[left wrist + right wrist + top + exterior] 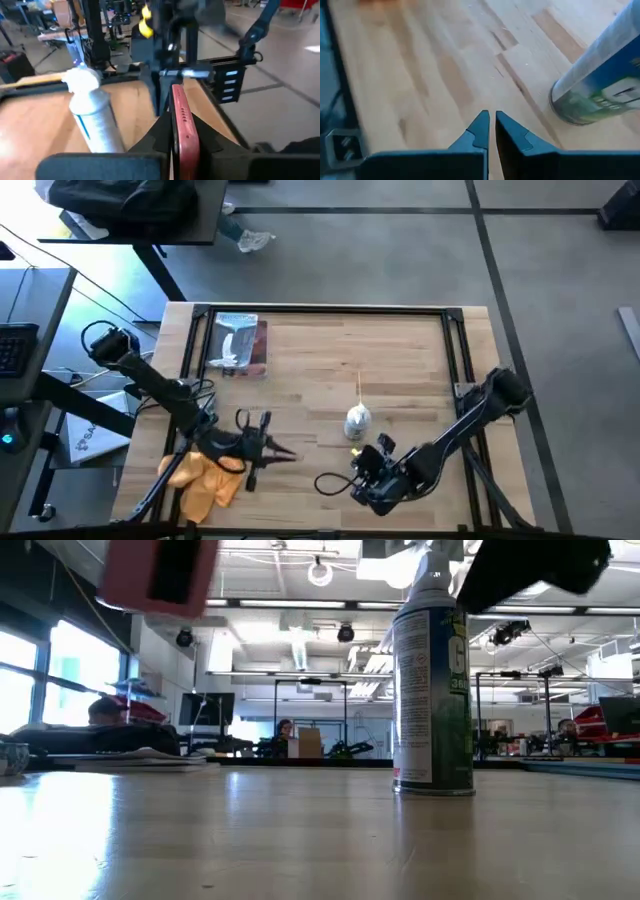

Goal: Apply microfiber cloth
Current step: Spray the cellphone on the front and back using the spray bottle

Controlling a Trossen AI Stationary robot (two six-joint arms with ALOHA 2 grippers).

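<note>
Low at 7 o'clock, the left pincer [283, 454] grips a pink phone [183, 125] edge-on beside the microfiber cloth [200, 478]. Right pincer [492, 126], nearly closed and empty, hovers near the spray can [358, 421].

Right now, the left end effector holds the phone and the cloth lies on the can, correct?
No. The left end effector holds the phone, but the cloth lies on the table, apart from the can; the high view shows it.
</note>
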